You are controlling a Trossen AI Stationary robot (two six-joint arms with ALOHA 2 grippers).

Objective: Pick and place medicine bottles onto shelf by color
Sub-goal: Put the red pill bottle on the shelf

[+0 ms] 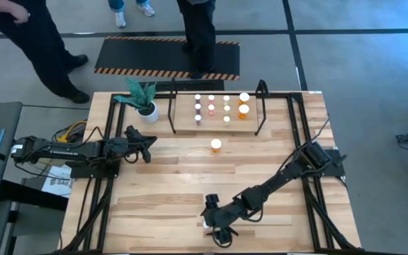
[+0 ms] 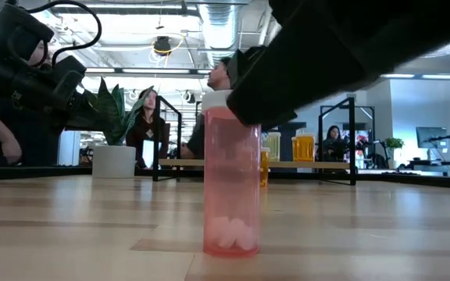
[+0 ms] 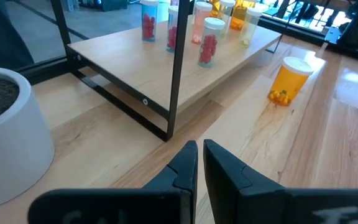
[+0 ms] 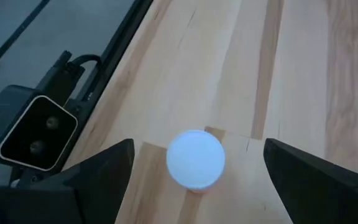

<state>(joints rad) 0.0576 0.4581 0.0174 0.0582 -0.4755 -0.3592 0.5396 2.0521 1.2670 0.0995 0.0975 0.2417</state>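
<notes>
A pink medicine bottle [image 2: 231, 176] (white-capped, upright) is seen near the table's [image 1: 161, 177] front edge, framed untouched by the wide-spread fingers of the right gripper [image 4: 194, 171]. The left gripper [image 3: 199, 163] is kept closed, empty, near the shelf [image 3: 179, 74].

two dark jointed arms [image 1: 275, 183], black cables.

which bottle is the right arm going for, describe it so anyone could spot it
Go to the table's near edge, far from the shelf. The pink bottle stands there upright and alone, under the right end effector, whose open fingers straddle its white cap without touching. Its nearest neighbour, the lone orange bottle, stands mid-table by the shelf.
</notes>
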